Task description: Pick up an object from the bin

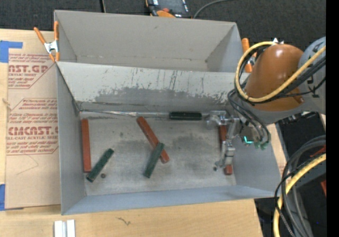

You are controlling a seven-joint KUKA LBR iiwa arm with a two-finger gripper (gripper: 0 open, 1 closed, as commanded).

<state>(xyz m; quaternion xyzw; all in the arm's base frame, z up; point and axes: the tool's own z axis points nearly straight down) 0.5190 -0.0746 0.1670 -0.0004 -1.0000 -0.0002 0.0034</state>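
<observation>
My gripper (229, 149) is low over the right end of the bin floor, close to the right wall. Directly under it lies an orange stick (228, 169), running front to back, with its near end poking out below the gripper and its far end (223, 131) showing above. The gripper covers the stick's middle. A dark green bar (185, 116) lies along the foot of the back wall, just left of the gripper.
In the middle of the floor an orange stick (151, 136) crosses a dark green stick (153, 160). At the left, a long orange stick (85, 146) lies by the wall with another dark green stick (100, 165) beside it.
</observation>
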